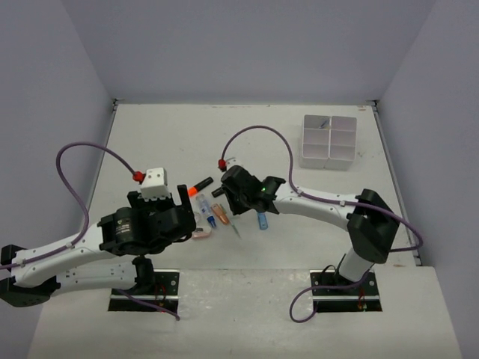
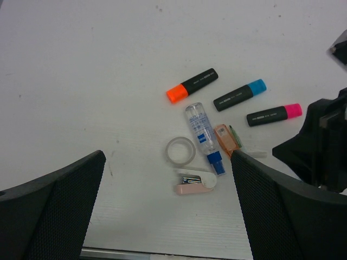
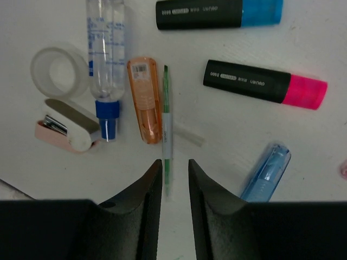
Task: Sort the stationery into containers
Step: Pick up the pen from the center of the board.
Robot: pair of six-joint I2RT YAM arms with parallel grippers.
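Above the green pen (image 3: 167, 135) — right fingers (image 3: 146, 216) narrowly parted; left fingers (image 2: 54, 211) wide apart.

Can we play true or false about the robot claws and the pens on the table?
1. The left gripper is wide open and holds nothing. True.
2. The thin green pen is already in the organiser box. False: it lies on the table, its end below the right gripper fingers.
3. The pink-capped highlighter lies on the table. True.
4. The tape roll sits on top of the orange-capped highlighter. False: it lies flat on the table beside the clear bottle.
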